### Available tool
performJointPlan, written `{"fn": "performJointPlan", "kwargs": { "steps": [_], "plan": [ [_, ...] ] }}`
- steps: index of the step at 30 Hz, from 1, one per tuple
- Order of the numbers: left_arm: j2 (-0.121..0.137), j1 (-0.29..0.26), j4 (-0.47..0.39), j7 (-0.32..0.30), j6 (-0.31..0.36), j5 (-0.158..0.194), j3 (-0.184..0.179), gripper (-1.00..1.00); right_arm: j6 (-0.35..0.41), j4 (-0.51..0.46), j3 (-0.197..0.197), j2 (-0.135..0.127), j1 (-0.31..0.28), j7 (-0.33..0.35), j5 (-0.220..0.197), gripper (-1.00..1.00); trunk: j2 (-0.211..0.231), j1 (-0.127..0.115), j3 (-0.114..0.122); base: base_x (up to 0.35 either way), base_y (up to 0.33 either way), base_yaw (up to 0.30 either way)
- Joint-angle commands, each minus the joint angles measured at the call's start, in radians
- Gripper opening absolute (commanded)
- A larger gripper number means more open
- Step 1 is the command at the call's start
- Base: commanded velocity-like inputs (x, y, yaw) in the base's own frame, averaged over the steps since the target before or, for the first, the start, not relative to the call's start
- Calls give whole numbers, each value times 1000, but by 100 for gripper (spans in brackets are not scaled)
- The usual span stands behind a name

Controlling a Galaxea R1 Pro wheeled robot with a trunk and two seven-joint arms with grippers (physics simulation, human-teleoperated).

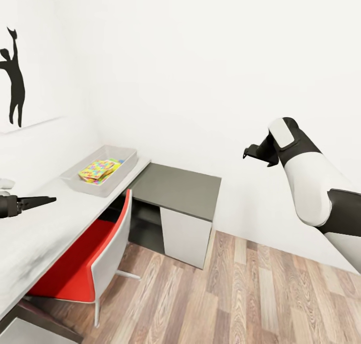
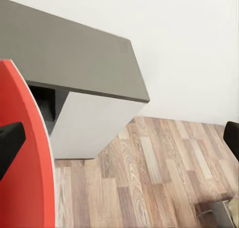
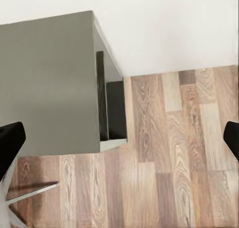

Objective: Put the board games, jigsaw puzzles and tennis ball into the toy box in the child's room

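The light-grey toy box (image 1: 125, 156) stands on the table (image 1: 45, 229) near its far end, by the wall. Inside it lies a jigsaw puzzle (image 1: 100, 169), a flat square of yellow, pink, green and blue pieces; whether another lies under it is unclear. My left gripper (image 1: 44, 201) hovers over the table top, well short of the toy box, open and holding nothing. Its black fingertips (image 2: 9, 141) stand wide apart in the left wrist view. My right gripper (image 1: 253, 152) is raised in the air to the right of the desk, open and empty, with fingertips (image 3: 10, 141) spread.
The table's lower dark-grey section (image 1: 178, 188) with a white cabinet (image 1: 185, 236) adjoins the toy box end. A red chair (image 1: 82, 264) is tucked under the light-grey top. Wood floor (image 1: 250, 294) lies open to the right. A black figure silhouette (image 1: 15, 78) marks the left wall.
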Motion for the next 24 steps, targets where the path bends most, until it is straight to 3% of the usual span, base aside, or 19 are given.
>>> {"fn": "performJointPlan", "kwargs": {
  "steps": [1, 5, 14, 24],
  "plan": [
    [0, -1, -1, -9, 10, -9, 1, 100, 1, -1, -2, -7, 0, -10, -11, 100, -2, 1, -1, 0, 0, -268],
    [0, -1, -1, -9, 10, -7, 0, 100, 1, -1, -2, -22, 2, -10, -10, 100, -2, 1, 2, 0, 0, -259],
    [-1, -1, -3, -9, 10, -7, -3, 100, 1, 3, -1, -25, 13, -11, -8, 100, -2, 1, 11, 0, 0, -251],
    [-5, -1, -8, -9, 10, -7, -12, 100, 1, -1, 0, -25, 145, -11, 4, 100, -2, 1, 23, 0, 0, -201]
  ]
}}
